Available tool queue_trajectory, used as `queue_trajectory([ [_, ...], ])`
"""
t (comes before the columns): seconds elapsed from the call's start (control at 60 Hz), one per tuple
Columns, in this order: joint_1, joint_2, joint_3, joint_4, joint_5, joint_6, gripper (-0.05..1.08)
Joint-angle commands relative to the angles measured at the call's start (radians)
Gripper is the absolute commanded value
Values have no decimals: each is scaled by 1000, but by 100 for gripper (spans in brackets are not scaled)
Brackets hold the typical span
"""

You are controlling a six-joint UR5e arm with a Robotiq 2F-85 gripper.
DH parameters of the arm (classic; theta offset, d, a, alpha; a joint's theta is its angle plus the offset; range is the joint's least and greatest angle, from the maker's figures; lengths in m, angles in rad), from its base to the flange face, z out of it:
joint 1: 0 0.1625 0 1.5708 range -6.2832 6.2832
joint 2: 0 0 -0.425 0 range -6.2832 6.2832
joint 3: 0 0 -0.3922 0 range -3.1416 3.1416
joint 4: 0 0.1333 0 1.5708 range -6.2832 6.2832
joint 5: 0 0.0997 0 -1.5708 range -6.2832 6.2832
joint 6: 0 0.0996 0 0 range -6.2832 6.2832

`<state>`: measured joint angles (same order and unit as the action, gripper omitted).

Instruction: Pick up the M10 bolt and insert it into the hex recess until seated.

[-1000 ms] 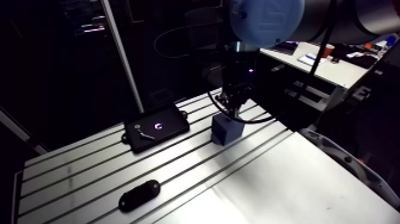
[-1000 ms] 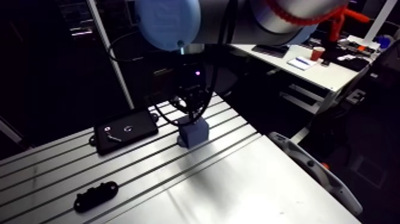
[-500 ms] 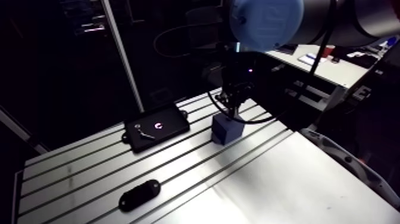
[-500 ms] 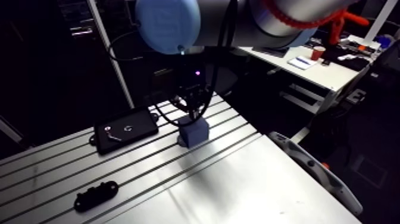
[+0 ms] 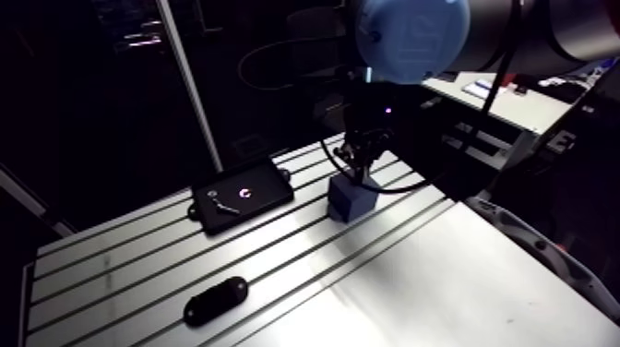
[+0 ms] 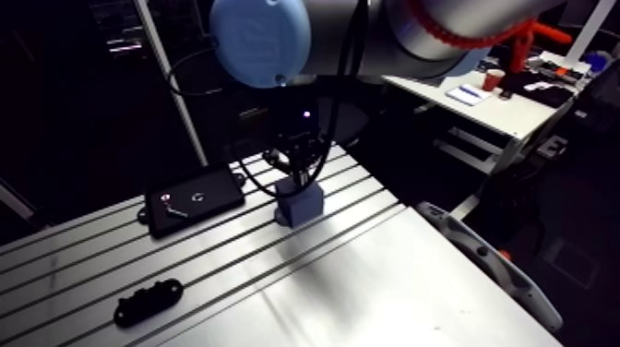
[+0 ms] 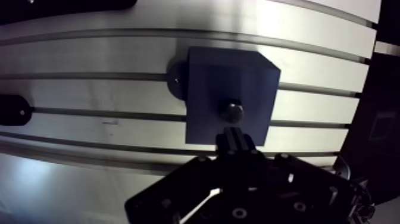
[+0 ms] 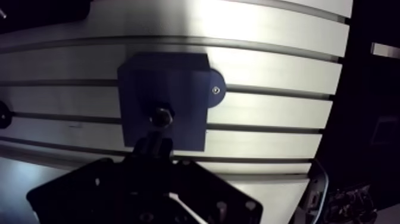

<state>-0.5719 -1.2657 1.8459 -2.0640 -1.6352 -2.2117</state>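
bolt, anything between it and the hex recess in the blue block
Nothing visible does. In the wrist view the bolt already stands in the top face of the blue block, where the recess should be, with the gripper right by it. Whether it is fully seated cannot be told.

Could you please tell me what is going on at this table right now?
A single robot arm is working over a blue block that stands on the slotted aluminium table. A bolt stands in the block's top face, and the gripper hangs right over it. Whether the bolt is fully seated cannot be told from these views. A flat black plate and a small black oblong part lie farther along the table, apart from the arm.
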Motion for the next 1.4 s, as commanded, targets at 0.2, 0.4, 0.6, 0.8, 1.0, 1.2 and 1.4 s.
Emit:
queue_trajectory([
  [0.2, 1, 6, 0, -2, -1, -1, 90],
  [0.4, 0, 6, -1, -2, -1, -3, 90],
  [0.6, 0, 13, 0, -16, -2, -4, 90],
  [0.8, -3, 16, -1, -23, -2, -6, 90],
  [1.0, -4, 24, -1, -23, -2, -6, 90],
  [1.2, -4, 24, -1, -23, -1, -6, 90],
  [1.4, -5, 24, -1, -23, -1, -6, 90],
])
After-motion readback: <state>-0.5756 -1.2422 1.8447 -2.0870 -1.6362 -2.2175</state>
